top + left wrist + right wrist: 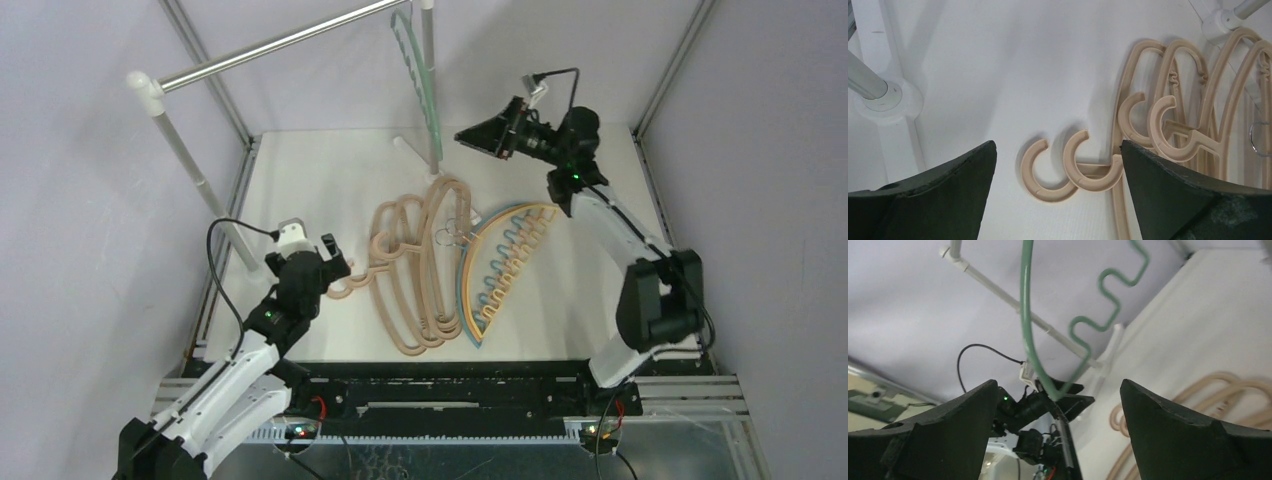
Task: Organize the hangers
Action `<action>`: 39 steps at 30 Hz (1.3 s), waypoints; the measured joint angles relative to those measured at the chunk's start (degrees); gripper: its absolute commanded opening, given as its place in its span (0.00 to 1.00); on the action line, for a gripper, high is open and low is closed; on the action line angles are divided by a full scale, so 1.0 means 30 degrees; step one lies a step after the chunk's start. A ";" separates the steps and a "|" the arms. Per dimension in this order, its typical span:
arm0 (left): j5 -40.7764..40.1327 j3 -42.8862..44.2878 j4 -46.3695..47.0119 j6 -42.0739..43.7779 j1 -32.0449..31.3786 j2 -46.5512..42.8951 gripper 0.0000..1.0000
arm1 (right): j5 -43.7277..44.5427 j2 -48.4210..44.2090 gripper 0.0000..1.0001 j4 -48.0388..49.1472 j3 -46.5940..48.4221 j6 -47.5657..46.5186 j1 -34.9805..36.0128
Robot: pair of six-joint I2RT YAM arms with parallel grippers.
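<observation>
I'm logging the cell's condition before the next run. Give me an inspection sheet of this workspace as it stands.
Surface: white table, bare around the piles.
Job's things: green hanger hangs on the silver rail; beige hangers piled mid-table; thin coloured hangers fanned just to their right.
Clutter: nothing seen.
Grippers: left gripper open above the beige hooks; right gripper open, raised beside the green hanger, holding nothing.
Cables: left-wrist cable and right-wrist cable, both black loops.
Surroundings: white poles carrying the rail; grey walls.
</observation>
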 measured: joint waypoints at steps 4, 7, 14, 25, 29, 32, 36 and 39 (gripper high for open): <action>0.0022 -0.0240 0.0357 0.0007 0.0000 0.0102 0.99 | 0.1880 -0.3075 1.00 -0.4299 -0.0772 -0.3861 -0.0714; 0.0080 -0.0270 0.0539 0.0000 0.0000 0.0401 0.99 | 0.4787 -0.5129 1.00 -0.8546 -0.0787 -0.7198 -0.0532; 0.0095 -0.0270 0.0962 0.0007 0.0000 0.1115 1.00 | 1.5431 -0.7890 0.97 -1.6429 -0.3177 -1.2160 0.6441; 0.0590 -0.0270 0.1384 0.0000 0.0000 0.1792 0.99 | 2.1165 -0.6929 0.55 -1.9045 -1.1409 -1.0528 0.9049; 0.0627 -0.0270 0.1392 -0.0073 0.0000 0.1785 0.99 | 2.0771 -0.5370 0.49 -1.8003 -1.1307 -1.0222 0.9063; 0.0670 -0.0284 0.1399 -0.0138 0.0000 0.1770 1.00 | 2.0247 -0.4656 0.49 -1.7456 -1.1307 -1.0003 0.9063; 0.0678 -0.0284 0.1399 -0.0138 0.0000 0.1770 0.99 | 1.9955 -0.4750 0.51 -1.7099 -1.1315 -0.9777 0.9224; 0.0670 -0.0335 0.1457 -0.0138 0.0000 0.1778 1.00 | 1.9977 -0.5421 0.53 -1.7187 -1.1322 -0.9493 0.9493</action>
